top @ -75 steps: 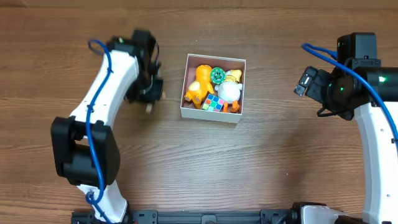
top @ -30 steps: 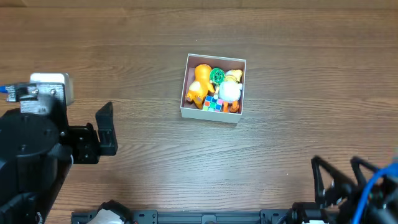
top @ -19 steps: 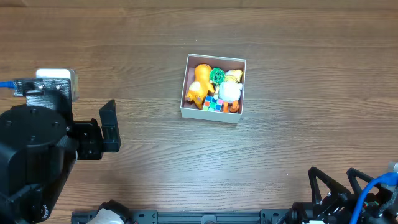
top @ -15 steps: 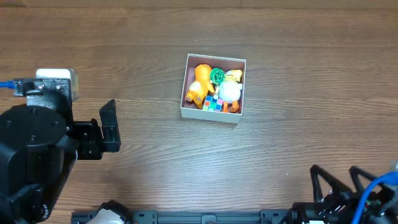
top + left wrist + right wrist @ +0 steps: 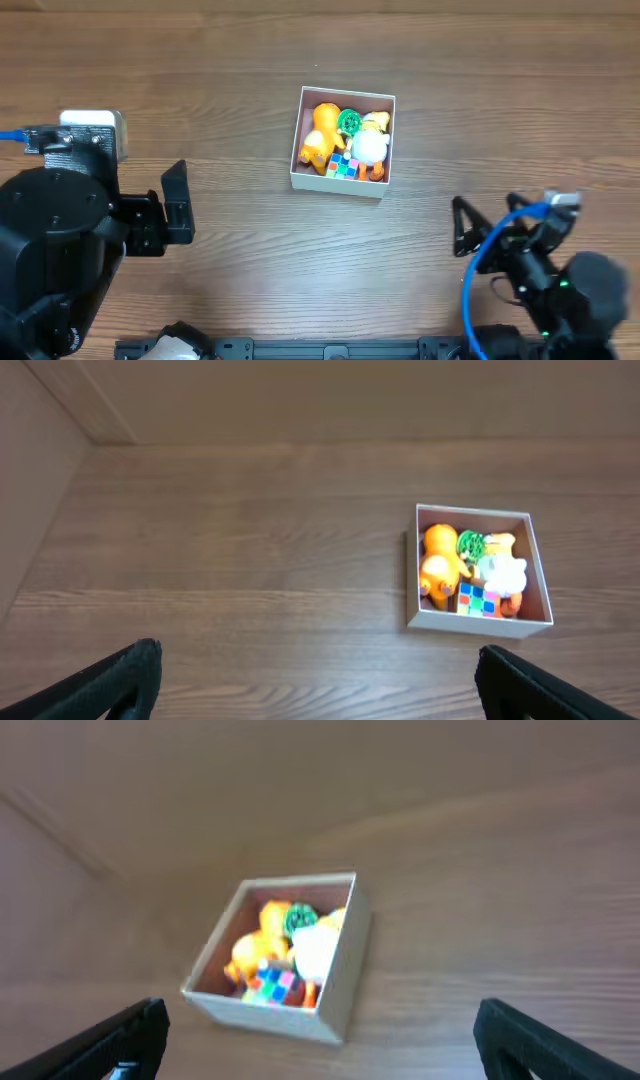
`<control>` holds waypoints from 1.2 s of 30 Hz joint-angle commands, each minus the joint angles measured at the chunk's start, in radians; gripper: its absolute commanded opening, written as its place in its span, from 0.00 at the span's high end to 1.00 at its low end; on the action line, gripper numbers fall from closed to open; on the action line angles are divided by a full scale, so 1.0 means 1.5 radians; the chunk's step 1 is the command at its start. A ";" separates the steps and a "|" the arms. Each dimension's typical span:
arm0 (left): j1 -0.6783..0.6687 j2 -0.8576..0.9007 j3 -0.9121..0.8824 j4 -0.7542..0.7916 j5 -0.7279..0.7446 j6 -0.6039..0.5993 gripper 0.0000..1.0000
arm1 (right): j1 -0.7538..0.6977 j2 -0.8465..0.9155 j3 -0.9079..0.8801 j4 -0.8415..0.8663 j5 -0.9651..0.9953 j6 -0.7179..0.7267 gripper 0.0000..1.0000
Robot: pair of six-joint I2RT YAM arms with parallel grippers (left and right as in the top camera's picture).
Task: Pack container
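1. a wooden table (image 5: 300, 290) fills the overhead view.
2. the left gripper (image 5: 320, 685) hangs at the table's left side, jaws spread wide and empty. the container (image 5: 478, 625) lies well apart from it, ahead and to its right.
3. the right gripper (image 5: 325, 1040), also wide and empty, sits lower right and looks the farther one.
4. the container is square, with no long axis, and rests mid-table.
5. inside it are an orange toy (image 5: 322, 135), a white toy (image 5: 370, 148), a colour cube (image 5: 345, 168) and a green disc (image 5: 349, 121).

From above: left arm (image 5: 55, 270) fills the left edge, left gripper (image 5: 172, 205) pointing ahead, its fingers (image 5: 125, 675) spread wide. Right arm (image 5: 575, 305) blurred at the near right corner; right gripper (image 5: 490, 222) fingers (image 5: 525, 1040) likewise wide apart.
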 commanded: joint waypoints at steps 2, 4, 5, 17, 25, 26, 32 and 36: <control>0.001 0.000 0.001 0.001 -0.013 -0.011 0.00 | 0.022 -0.110 -0.171 0.078 0.005 -0.005 0.00; 0.001 0.000 0.001 0.001 -0.013 -0.011 0.00 | 0.022 -0.149 -0.222 0.096 0.008 -0.005 0.00; 0.001 0.000 0.001 0.001 -0.013 -0.011 0.00 | 0.022 -0.175 -0.249 0.095 0.015 -0.005 0.00; 0.001 0.000 0.001 0.002 -0.013 -0.011 0.00 | 0.022 -0.251 -0.376 0.095 0.023 -0.005 0.00; 0.001 0.000 0.001 0.001 -0.013 -0.011 0.00 | 0.022 -0.251 -0.381 0.095 0.023 -0.005 0.00; 0.001 0.000 0.001 0.001 -0.013 -0.011 0.00 | 0.022 -0.251 -0.381 0.095 0.023 -0.005 0.00; 0.001 0.000 0.001 0.001 -0.013 -0.011 0.00 | 0.022 -0.251 -0.381 0.095 0.023 -0.005 0.00; 0.001 0.000 0.001 0.001 -0.013 -0.011 0.00 | 0.022 -0.251 -0.381 0.095 0.023 -0.005 0.00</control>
